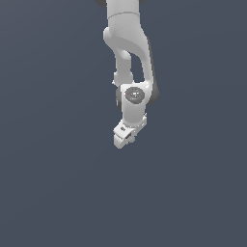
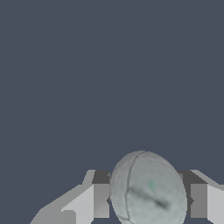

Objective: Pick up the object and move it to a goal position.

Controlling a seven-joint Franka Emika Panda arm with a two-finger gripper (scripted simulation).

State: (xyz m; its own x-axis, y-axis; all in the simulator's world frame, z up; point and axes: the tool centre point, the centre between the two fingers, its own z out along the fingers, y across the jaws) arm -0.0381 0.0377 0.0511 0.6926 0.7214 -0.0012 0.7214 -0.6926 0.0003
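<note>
In the exterior view the white Panda arm hangs down the middle, and my gripper [image 1: 126,140] is at its lower end above the dark floor. A tiny pale grey-green ball [image 1: 130,139] shows at the fingertips. In the wrist view the ball [image 2: 148,189] looks large and sits between the two fingers [image 2: 101,199], which press on it from both sides. My gripper [image 2: 149,199] is shut on the ball. The ball has faint dark seam lines and a small green spot.
A plain dark blue-grey floor [image 1: 53,183] fills both views. No other object, container or edge shows.
</note>
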